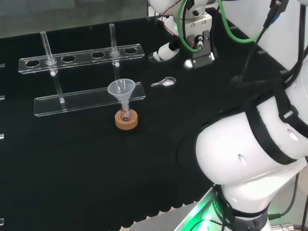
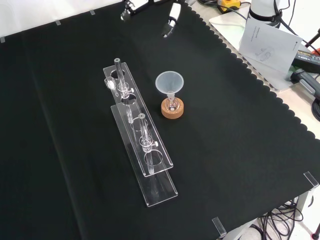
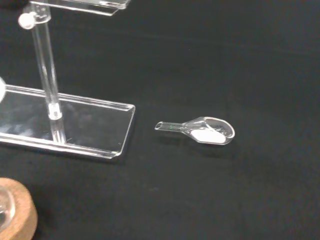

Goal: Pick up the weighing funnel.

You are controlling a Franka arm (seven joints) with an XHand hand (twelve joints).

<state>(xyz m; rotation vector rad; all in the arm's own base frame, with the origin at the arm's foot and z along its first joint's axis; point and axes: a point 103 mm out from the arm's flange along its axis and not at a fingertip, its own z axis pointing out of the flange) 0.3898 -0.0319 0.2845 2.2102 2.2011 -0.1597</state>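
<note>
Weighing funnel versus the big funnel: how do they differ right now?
Pose: the weighing funnel lies flat on the cloth; the funnel stands upright, mouth up, stem in a small flask on a cork ring.
Shape: the weighing funnel is a small scoop with a short stem; the funnel is a larger cone.
Contents: white material shows in the weighing funnel; I see none in the funnel.
Both are clear.

- Lab: robotics rig with chemistry glassware.
- Desk draped in black cloth with a scalloped edge.
- Clear test-tube rack with no tubes in it.
- Funnel stemmed into small flask on cork ring.
- Weighing funnel on the cloth, white powder inside.
- White robot arm with green cables; loose leads and a printed sheet past the desk edge.
</note>
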